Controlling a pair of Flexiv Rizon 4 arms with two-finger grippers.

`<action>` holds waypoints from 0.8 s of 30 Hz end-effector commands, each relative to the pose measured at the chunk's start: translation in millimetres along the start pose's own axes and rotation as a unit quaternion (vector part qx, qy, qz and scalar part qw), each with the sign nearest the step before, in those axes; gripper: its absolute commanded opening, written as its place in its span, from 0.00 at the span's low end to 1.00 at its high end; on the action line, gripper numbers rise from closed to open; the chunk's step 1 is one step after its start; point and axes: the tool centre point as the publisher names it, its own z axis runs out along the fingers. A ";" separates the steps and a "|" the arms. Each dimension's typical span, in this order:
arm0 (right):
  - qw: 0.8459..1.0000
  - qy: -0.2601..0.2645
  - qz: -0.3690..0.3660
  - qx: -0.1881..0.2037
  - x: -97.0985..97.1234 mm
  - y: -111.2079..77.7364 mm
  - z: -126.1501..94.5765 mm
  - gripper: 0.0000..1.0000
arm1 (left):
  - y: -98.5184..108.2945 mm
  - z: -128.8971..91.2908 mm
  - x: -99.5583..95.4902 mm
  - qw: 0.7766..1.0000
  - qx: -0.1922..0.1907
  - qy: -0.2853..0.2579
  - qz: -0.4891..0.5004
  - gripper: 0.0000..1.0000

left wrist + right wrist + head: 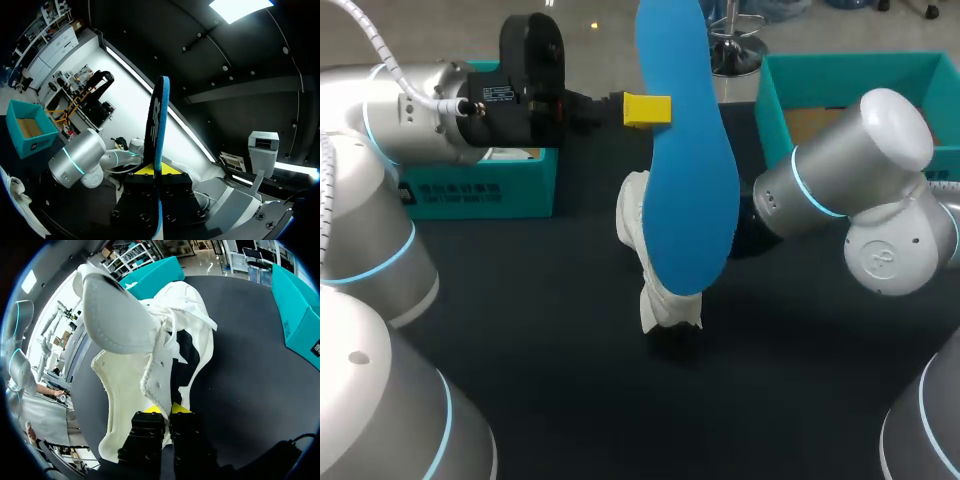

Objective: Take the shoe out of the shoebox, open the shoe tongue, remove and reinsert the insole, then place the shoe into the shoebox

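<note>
Note that your left gripper (pixel 156 171) was closed on the blue insole (pixel 690 170), one yellow tip against each face. It held the insole upright on edge above the table (pixel 540 300). Your right gripper (pixel 166 409) was clamped on the white shoe (pixel 125 375) at the edge of its opening. The shoe sat at mid-table, partly hidden by the insole in the head view. It was outside both the left box (pixel 480 190) and the right box (pixel 860 65).
</note>
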 end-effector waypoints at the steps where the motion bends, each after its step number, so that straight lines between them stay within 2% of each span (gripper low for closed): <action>1: 1.000 -0.015 0.013 0.001 -2.3 -0.1 -3.5 0.00 | 1.1 0.7 -0.4 1.000 0.001 0.000 0.000 0.00; 12: 0.995 -0.019 0.100 0.009 -17.7 3.9 7.9 0.00 | 1.1 0.7 -0.4 1.000 0.001 0.000 0.000 0.00; 21: 0.995 -0.019 0.097 0.027 -20.4 10.5 22.8 0.00 | 1.1 0.7 -0.4 1.000 0.001 0.000 0.000 0.00; 24: 0.994 -0.036 0.092 0.043 -23.7 9.8 25.9 0.00 | 1.1 0.7 -0.4 1.000 0.001 0.000 0.000 0.00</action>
